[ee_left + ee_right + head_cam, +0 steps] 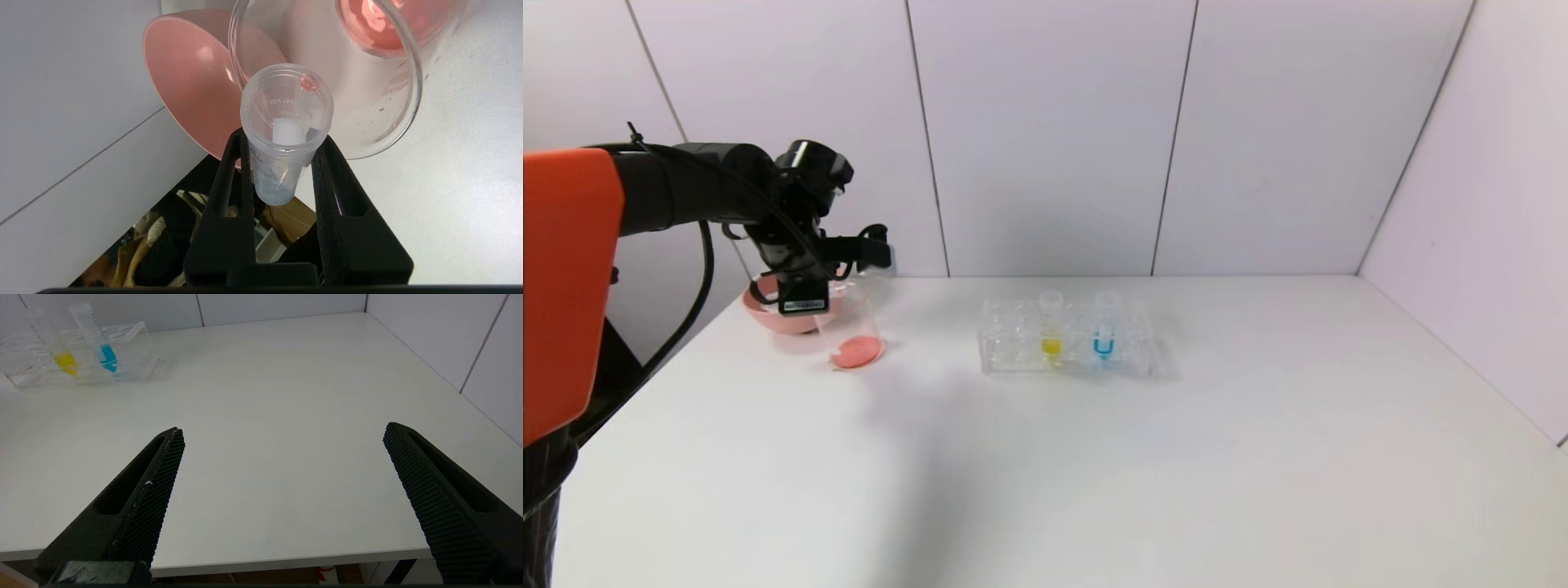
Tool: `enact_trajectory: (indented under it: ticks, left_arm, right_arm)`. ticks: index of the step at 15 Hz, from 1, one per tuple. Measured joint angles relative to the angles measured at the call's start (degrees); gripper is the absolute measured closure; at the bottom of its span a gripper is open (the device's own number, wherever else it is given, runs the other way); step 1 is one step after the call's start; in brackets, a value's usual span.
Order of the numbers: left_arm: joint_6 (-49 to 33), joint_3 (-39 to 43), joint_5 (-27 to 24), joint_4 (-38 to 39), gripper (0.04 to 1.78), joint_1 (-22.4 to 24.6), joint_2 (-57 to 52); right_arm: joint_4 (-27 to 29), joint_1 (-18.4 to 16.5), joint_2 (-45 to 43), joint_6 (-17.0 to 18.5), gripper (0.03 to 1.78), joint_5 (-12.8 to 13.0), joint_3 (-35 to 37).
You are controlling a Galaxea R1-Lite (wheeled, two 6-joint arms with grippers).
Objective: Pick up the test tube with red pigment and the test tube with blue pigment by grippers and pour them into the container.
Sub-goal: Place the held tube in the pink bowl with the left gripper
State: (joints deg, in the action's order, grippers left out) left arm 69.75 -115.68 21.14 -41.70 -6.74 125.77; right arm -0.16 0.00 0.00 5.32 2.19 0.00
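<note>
My left gripper (874, 250) is shut on the test tube that held the red pigment (286, 106), tipped mouth-down over the container (854, 331). The tube looks nearly drained; a red drop clings to its rim. The container, a clear glass beaker (367, 114), holds orange-red liquid (858, 353) at its bottom. The test tube with blue pigment (1104, 327) stands upright in the clear rack (1013, 339), also seen in the right wrist view (100, 339). My right gripper (284, 430) is open and empty above the table's near edge, out of the head view.
A pink bowl (768, 314) sits just behind the beaker at the table's far left edge (184, 81). A tube with yellow liquid (1051, 327) stands in the rack beside the blue one. The white table (1094, 474) is walled at the back and right.
</note>
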Motion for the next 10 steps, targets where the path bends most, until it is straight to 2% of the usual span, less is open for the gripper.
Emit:
enact_trajectory:
  ticks: [4,7,10]
  left_arm:
    - [-2.1,0.0,-6.8,0.9,1.38,3.2,-0.7]
    - [-3.0,0.0,-15.2,0.5,1.38,7.3,-0.9]
    - [-3.0,0.6,-19.7,0.9,1.38,10.2,-1.2]
  right_arm:
    - [0.0,0.0,0.0,0.0,0.04,0.0,0.0]
    - [0.0,0.0,0.0,0.0,0.04,0.0,0.0]
    - [0.0,0.0,0.0,0.0,0.04,0.0,0.0]
